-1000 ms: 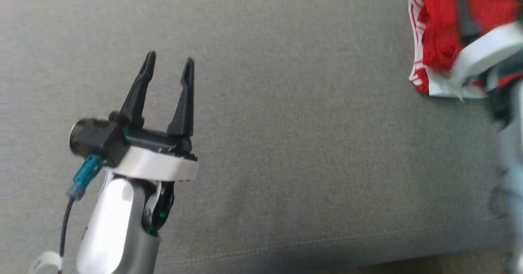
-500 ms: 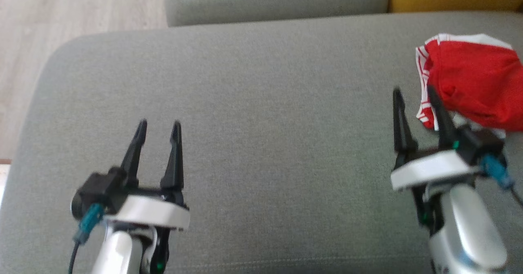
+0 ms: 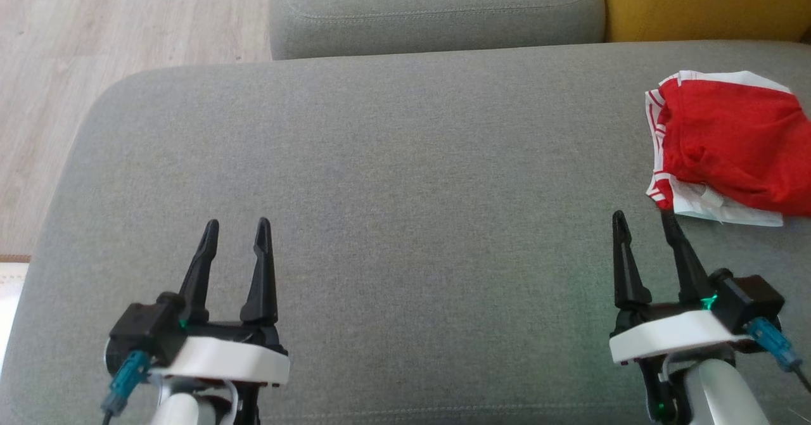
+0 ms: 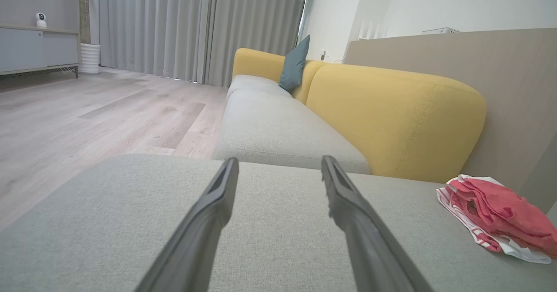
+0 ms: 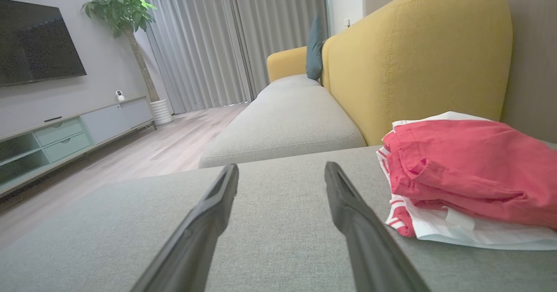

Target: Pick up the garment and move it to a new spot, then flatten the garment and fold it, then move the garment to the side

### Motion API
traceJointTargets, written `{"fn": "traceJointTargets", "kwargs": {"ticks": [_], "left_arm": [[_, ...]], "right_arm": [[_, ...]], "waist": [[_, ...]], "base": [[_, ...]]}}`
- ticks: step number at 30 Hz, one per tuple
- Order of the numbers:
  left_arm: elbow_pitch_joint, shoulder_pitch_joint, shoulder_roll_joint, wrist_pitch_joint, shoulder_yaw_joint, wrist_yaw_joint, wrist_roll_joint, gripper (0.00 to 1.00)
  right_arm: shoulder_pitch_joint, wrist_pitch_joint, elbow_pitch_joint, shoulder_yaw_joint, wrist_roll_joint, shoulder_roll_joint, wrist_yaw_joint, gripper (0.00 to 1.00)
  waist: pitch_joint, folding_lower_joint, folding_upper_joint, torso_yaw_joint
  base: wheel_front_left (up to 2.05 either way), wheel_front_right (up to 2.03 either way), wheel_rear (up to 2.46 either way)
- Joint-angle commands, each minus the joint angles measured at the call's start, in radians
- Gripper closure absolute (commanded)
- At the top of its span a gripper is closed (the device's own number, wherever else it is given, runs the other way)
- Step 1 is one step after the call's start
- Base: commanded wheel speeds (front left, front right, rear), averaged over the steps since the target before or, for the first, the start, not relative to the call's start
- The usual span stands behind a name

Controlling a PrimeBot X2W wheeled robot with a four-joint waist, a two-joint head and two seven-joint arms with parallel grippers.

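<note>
My left gripper (image 3: 237, 222) has its two fingers spread with nothing between them, at seven o'clock in the head view, over the grey seat cushion (image 3: 405, 178). My right gripper (image 3: 642, 214), at five o'clock, is likewise spread and empty. The garment (image 3: 728, 140), a red bundle with white striped trim, lies on the cushion at two o'clock from my right fingertips, near them but apart. Beyond it, at one o'clock, stands the yellow backrest (image 3: 697, 0). A second grey cushion (image 3: 431, 7) lies at twelve and wooden floor (image 3: 95, 32) at ten.
</note>
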Motion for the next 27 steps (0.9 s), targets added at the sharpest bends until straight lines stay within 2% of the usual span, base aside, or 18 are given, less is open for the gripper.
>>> {"fn": "traceJointTargets", "kwargs": {"ticks": [1, 11, 27], "left_arm": [[-0.047, -0.033, 0.006, -0.005, 0.039, 0.001, 0.005, 0.0], [-0.066, -0.032, 0.006, -0.005, 0.05, 0.007, -0.008, 0.0], [-0.08, -0.031, 0.006, -0.005, 0.073, -0.011, -0.044, 0.0]], "right_arm": [[-0.034, -0.013, -0.038, 0.02, 0.0, -0.001, 0.007, 0.0], [-0.027, -0.014, -0.048, 0.016, -0.025, -0.001, 0.007, 0.0], [-0.03, -0.014, -0.059, 0.027, -0.012, -0.001, 0.007, 0.0]], "waist": [[0.0, 0.0001, 0.0, -0.001], [0.001, 0.0001, 0.0, 0.0], [0.006, 0.0001, 0.0, -0.008]], "base": [[0.0, 0.0, 0.0], [0.0, 0.0, 0.0], [0.0, 0.0, 0.0]]}}
